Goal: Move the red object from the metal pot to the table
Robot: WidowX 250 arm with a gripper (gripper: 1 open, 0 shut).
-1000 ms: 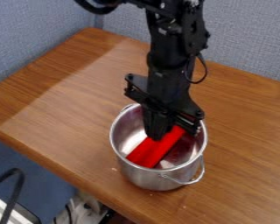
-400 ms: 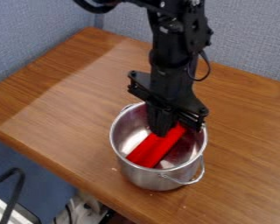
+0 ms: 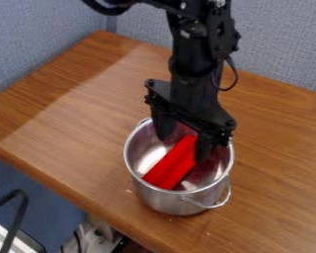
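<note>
Currently the gripper (image 3: 189, 141) points straight down into the metal pot (image 3: 147, 194), jaws spread wide, one finger (image 3: 162, 133) on each side of the upper end of the red object (image 3: 172, 164). No clamp visible: the fingers stand apart from the block's sides, though whether either tip brushes it I can't tell from this angle.

The red object sits inside the pot, lying slantwise, lower end toward the pot's near-left wall, upper end rising toward the far-right rim under the gripper. Its reflection shows on the pot's inner wall.

The pot stands upright on the table (image 3: 68, 94), close to the table's near edge, its small loop handle (image 3: 207, 204) facing the near side. Fingertips are below the pot's rim, inside the bowl.

The arm (image 3: 200, 44) rises from the pot toward the top of the frame, black, with cabling along it. Far side of the pot: bare wood-grain tabletop, then a blue wall (image 3: 286, 40). Near-left of the pot, below the table edge, a dark cable (image 3: 13, 210) hangs over the floor.
</note>
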